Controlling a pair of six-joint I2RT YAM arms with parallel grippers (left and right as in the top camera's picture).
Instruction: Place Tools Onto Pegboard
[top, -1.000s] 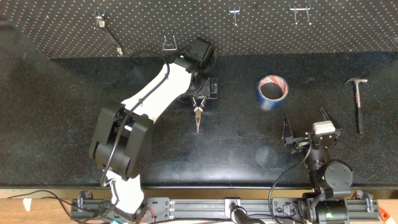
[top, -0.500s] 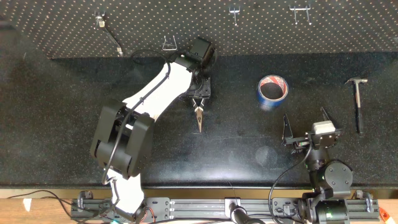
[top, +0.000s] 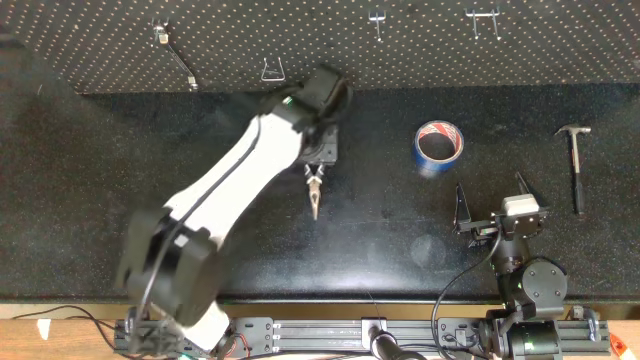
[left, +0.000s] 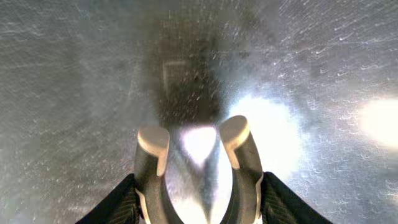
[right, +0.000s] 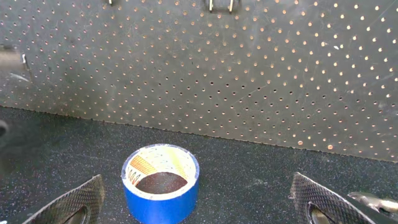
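Two tools in play here. The left tool (top: 318, 158) is out over the middle of the dark surface (top: 120, 150), just short of the pegboard (top: 420, 50), and it's pinching the pliers (top: 315, 195). In the left wrist view the pliers' two pale-tipped handles sit between its black fingers. From above, the pliers stick out of that tool toward the arm bases, nose pointing away from the board. Whether the tip touches the surface, I cannot tell.

Over on the right, the right tool (top: 491, 197) sits low near its own base, fingers spread wide. The blue tape roll (top: 438, 143) stands on the surface between it and the pegboard, well apart from the pliers. The hammer (top: 575, 165) lies flat at the far right, head toward the board. A wire hook (top: 271, 70) hangs on the pegboard just beyond the left tool.
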